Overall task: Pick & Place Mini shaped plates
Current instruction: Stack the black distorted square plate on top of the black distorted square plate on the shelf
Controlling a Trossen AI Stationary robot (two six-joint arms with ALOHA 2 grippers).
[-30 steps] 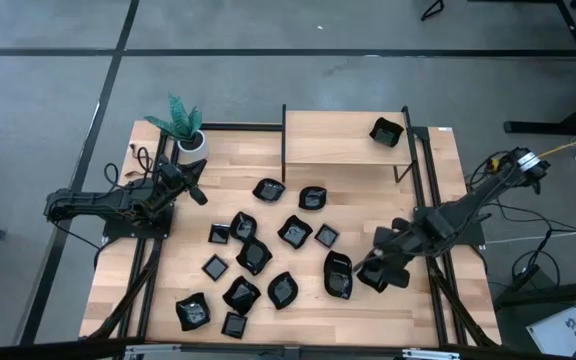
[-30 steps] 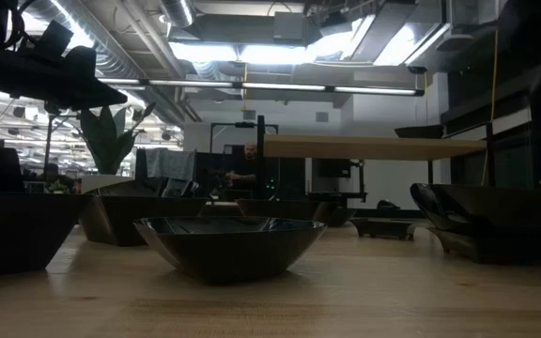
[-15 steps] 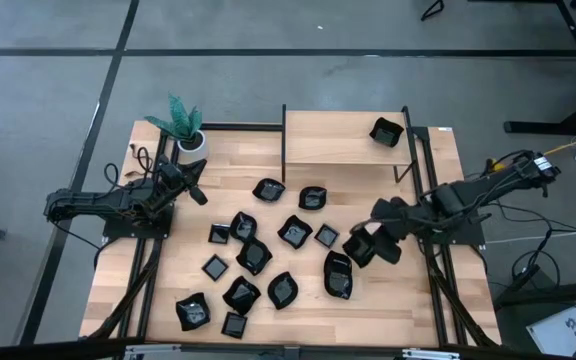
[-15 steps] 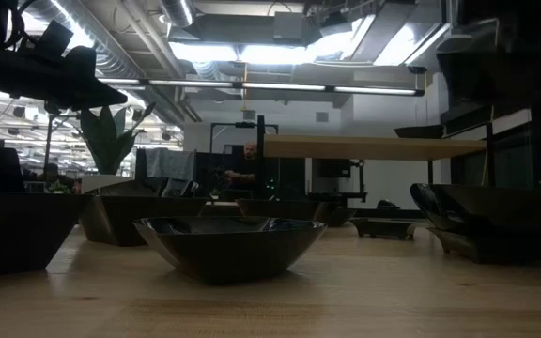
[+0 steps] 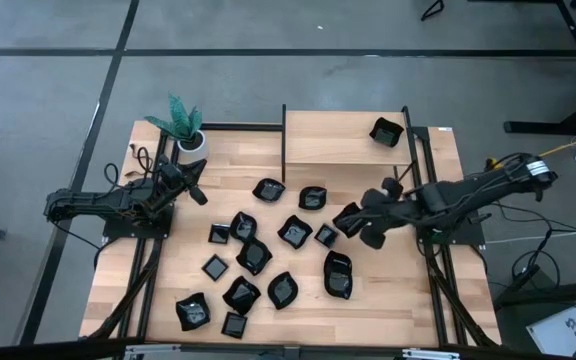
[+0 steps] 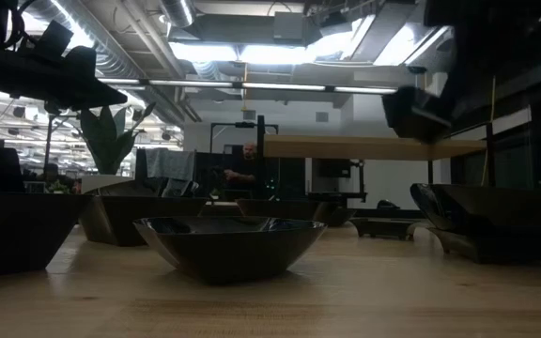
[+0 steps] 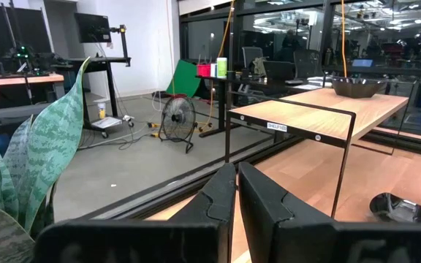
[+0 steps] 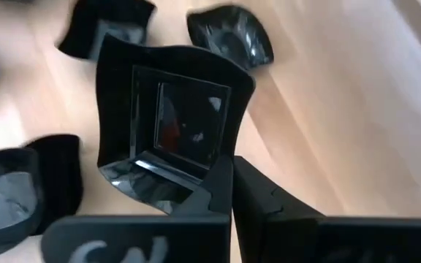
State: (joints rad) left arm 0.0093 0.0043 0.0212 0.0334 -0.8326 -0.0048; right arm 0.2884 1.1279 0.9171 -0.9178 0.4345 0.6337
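Note:
Several small glossy black plates (image 5: 253, 255) lie scattered on the wooden table (image 5: 428, 300). One more plate (image 5: 386, 131) sits on the raised wooden shelf (image 5: 338, 140) at the back. My right gripper (image 5: 360, 226) is right of the table's middle, above the table, shut on a square plate with a wavy rim (image 8: 174, 120). In the low view this plate (image 6: 419, 111) is high above the tabletop. My left gripper (image 5: 198, 188) waits at the table's left, near the plant pot, and its fingers (image 7: 229, 191) are shut on nothing. My right gripper pinches the square plate's rim (image 8: 196, 183) at a corner, between its two fingers. The fingers slant down at it from the table's right. The plate is lifted clear of the table, its hollow side toward the wrist camera.
A white pot with a green plant (image 5: 188, 135) stands at the back left, beside my left gripper. The shelf has black metal legs (image 5: 284, 150). Metal rails (image 5: 438, 280) run along the table's left and right sides. Bare wood lies near the table's right front.
My right gripper has carried the square plate from the table's near right toward the far edge and a little left, and has risen. It has turned as it went. The plate has stayed in the hold, clear of the table.

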